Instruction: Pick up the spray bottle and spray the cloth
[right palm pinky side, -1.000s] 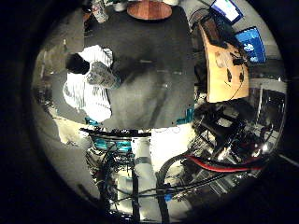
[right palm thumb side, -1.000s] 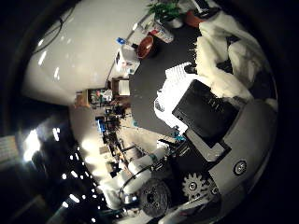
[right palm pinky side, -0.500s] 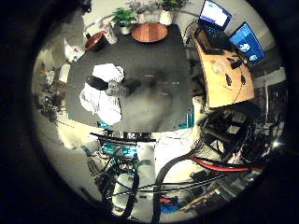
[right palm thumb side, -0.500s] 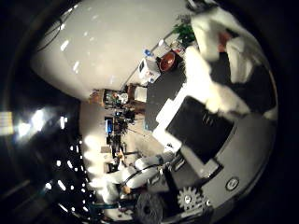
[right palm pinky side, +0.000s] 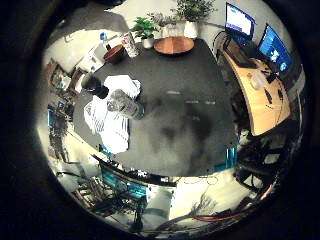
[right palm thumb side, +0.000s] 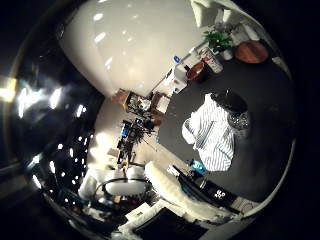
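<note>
The spray bottle (right palm pinky side: 121, 102) is clear with a black spray head. It rests beside a white striped cloth (right palm pinky side: 108, 128) near one side edge of a dark table (right palm pinky side: 185, 110). The little finger side palm view shows them small and far below the palm. The thumb side palm view also shows the bottle (right palm thumb side: 237, 113) beside the cloth (right palm thumb side: 210, 135). The hand is high above the table, well away from the bottle.
A round wooden tray (right palm pinky side: 173, 45), a brown bowl (right palm pinky side: 113, 51) and a canister (right palm pinky side: 130, 43) stand at the table's far end, with potted plants (right palm pinky side: 150, 25) behind. A wooden desk (right palm pinky side: 262, 95) with monitors (right palm pinky side: 240, 18) stands beside the table.
The table looks slightly larger in the little finger side view, so the camera has moved a little closer. The hand's white and black parts, which filled the thumb side view earlier, now show only along its lower edge. Bottle and cloth lie as before.
</note>
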